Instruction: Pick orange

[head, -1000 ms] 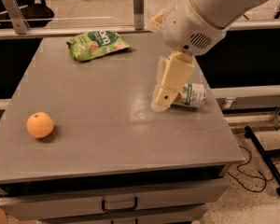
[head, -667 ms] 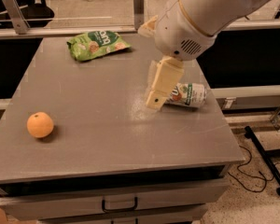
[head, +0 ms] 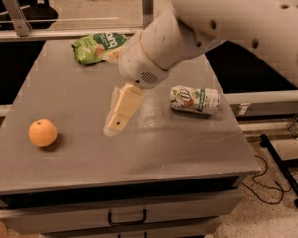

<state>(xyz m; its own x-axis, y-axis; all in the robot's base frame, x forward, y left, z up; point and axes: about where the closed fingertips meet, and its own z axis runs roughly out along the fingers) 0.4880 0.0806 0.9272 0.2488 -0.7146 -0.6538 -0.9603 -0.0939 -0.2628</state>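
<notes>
The orange (head: 42,132) is a small round fruit lying on the grey table (head: 154,152) near its left front edge. My gripper (head: 116,123) hangs from the big white arm above the middle of the table, its cream fingers pointing down and to the left. It is to the right of the orange, well apart from it, and holds nothing that I can see.
A soda can (head: 194,99) lies on its side at the table's right. A green snack bag (head: 98,46) lies at the back. Drawers (head: 126,216) sit under the front edge. A black stand and cables are on the floor at the right.
The arm and gripper have moved left across the table toward the orange, off the soda can. The orange, can and bag have not moved.
</notes>
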